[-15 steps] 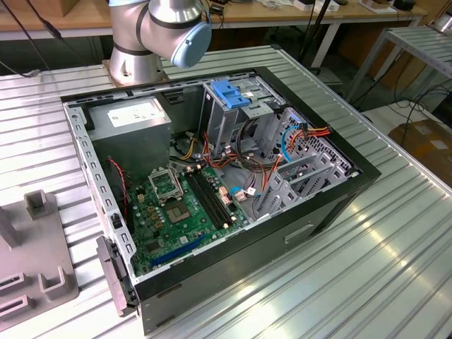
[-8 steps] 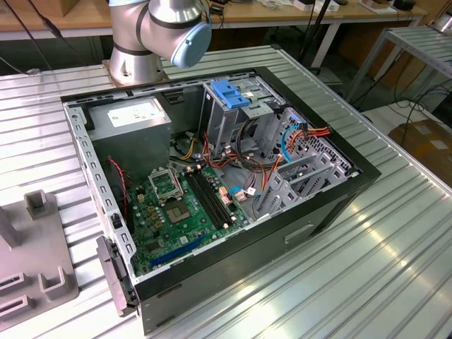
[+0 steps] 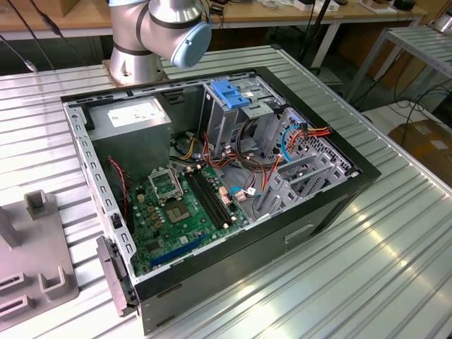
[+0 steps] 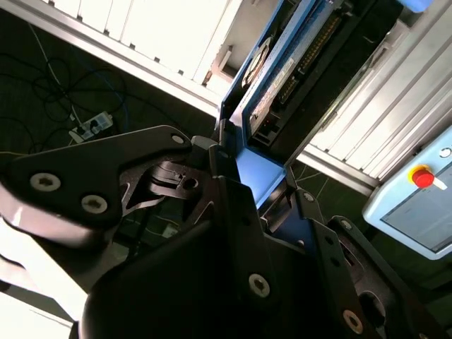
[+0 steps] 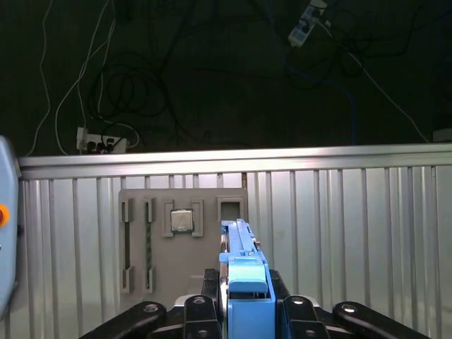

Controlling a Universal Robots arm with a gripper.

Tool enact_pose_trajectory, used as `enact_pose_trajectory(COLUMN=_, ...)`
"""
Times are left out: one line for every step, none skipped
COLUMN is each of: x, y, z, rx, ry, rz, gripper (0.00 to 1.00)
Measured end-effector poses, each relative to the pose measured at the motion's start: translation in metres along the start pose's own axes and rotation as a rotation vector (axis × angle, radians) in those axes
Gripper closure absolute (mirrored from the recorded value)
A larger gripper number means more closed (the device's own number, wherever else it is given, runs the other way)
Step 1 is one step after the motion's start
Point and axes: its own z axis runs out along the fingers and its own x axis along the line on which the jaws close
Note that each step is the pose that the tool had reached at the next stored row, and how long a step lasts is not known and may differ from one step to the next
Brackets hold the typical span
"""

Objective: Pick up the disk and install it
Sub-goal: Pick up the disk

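Observation:
In both wrist views my gripper [image 5: 245,284] [image 4: 253,164] is shut on the disk [image 5: 244,265], which I see edge-on. Its blue side rail stands up between the black fingers [image 5: 209,282]. In the second wrist view the disk [image 4: 279,74] stretches away from the jaws, showing its dark underside and blue rails. It hangs above the ribbed metal table [image 5: 353,226], near the table's edge. The exterior view shows the open computer case [image 3: 332,205] with its metal drive cage [image 3: 229,95] and blue top handle, and the arm's base [image 3: 159,32] behind the case.
A grey fixture plate [image 5: 138,240] holding a square chip [image 5: 182,221] lies on the table below the disk; the plate [image 3: 35,261] sits at the exterior view's left. Inside the case are a grey power-supply box [image 3: 131,120], a motherboard [image 3: 180,205] and loose cables. A pendant with a red button [image 4: 424,176] is nearby.

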Motion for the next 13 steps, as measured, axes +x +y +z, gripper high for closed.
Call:
enact_pose_trajectory(x=0.0, y=0.0, z=-0.0004, rx=0.0002, ry=-0.0001, rz=0.0, gripper=0.63)
enact_pose_trajectory(x=0.0, y=0.0, z=-0.0004, rx=0.0001, ry=-0.0001, rz=0.0, gripper=0.63)
enact_pose_trajectory(x=0.0, y=0.0, z=-0.0005, rx=0.0, ry=0.0, rz=0.0, gripper=0.63)
enact_pose_trajectory(x=0.0, y=0.0, z=-0.0005, rx=0.0001, ry=-0.0001, rz=0.0, gripper=0.63)
enact_pose_trajectory(x=0.0, y=-0.0002, z=-0.0005, rx=0.0001, ry=-0.0001, rz=0.0, gripper=0.63)
enact_pose_trajectory(x=-0.0001, y=-0.0013, z=-0.0007, rx=-0.0002, ry=0.0001, rz=0.0, gripper=0.63)
enact_pose_trajectory(x=-0.0001, y=-0.0025, z=-0.0007, rx=-0.0001, ry=0.0, rz=0.0, gripper=0.63)
enact_pose_trajectory(x=-0.0002, y=-0.0047, z=-0.0006, rx=0.0001, ry=0.0, rz=0.0, gripper=0.63)
enact_pose_trajectory(x=-0.0002, y=-0.0058, z=-0.0006, rx=0.0, ry=0.0, rz=0.0, gripper=0.63)
enact_pose_trajectory(x=-0.0003, y=-0.0073, z=-0.0005, rx=0.0001, ry=0.0, rz=0.0, gripper=0.63)
enact_pose_trajectory(x=-0.0004, y=-0.0095, z=-0.0006, rx=0.0, ry=0.0, rz=0.0, gripper=0.63)
enact_pose_trajectory(x=-0.0005, y=-0.0112, z=-0.0006, rx=0.0, ry=0.0, rz=0.0, gripper=0.63)
enact_pose_trajectory(x=-0.0005, y=-0.0126, z=-0.0006, rx=0.0, ry=0.0, rz=0.0, gripper=0.63)
